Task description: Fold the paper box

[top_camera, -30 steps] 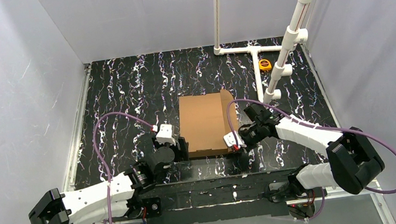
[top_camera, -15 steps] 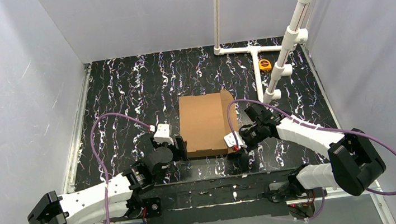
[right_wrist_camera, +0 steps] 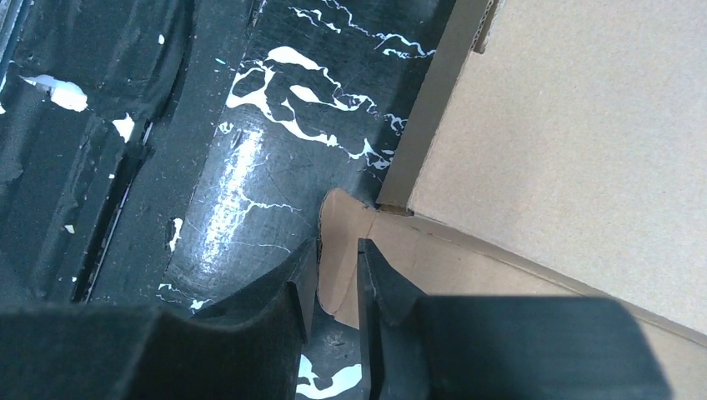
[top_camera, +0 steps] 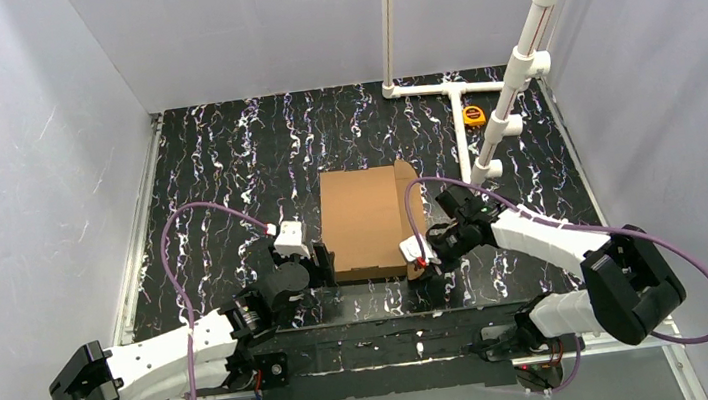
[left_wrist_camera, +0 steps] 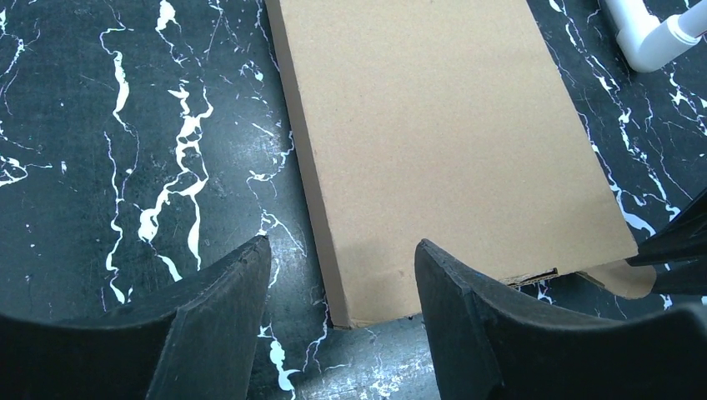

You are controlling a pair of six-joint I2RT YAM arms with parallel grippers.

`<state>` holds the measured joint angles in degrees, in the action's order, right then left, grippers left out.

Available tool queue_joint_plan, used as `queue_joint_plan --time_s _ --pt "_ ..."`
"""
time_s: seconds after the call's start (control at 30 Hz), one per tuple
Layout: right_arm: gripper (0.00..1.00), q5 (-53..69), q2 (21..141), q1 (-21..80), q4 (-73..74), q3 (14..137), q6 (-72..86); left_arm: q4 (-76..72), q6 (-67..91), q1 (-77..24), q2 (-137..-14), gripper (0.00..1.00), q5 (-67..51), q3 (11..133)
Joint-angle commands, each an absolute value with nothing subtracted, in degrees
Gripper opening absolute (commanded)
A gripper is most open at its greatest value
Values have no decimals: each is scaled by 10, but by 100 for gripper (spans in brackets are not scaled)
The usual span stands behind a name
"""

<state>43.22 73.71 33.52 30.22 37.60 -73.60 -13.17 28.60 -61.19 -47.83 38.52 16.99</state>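
Observation:
The paper box [top_camera: 364, 221] is a brown cardboard mailer standing as a shallow box with its side flap still open in the middle of the black marbled table. My left gripper [top_camera: 325, 264] is open and empty at the box's near left corner; in the left wrist view its jaws [left_wrist_camera: 342, 250] stand either side of that corner of the box [left_wrist_camera: 442, 125]. My right gripper [top_camera: 414, 253] is at the near right corner. In the right wrist view its jaws [right_wrist_camera: 338, 250] are closed to a narrow gap round a rounded cardboard tab [right_wrist_camera: 350, 221] that sticks out from the box [right_wrist_camera: 584, 125].
A white PVC pipe frame [top_camera: 438, 88] stands at the back right, with one slanted pipe [top_camera: 516, 71] rising over the table; a pipe end shows in the left wrist view [left_wrist_camera: 659, 37]. A yellow tape measure [top_camera: 474, 115] lies by the frame. Grey walls enclose three sides.
My left gripper has stayed at the box's near left corner. My right gripper has stayed at the tab. The box has not moved.

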Motion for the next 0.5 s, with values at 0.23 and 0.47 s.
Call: queue_joint_plan --time_s 0.23,0.47 --pt "28 431 746 344 295 377 -713 -127 318 -608 -467 67 389 170" --pt "19 432 746 344 296 379 -712 -127 338 -608 -447 83 383 161"
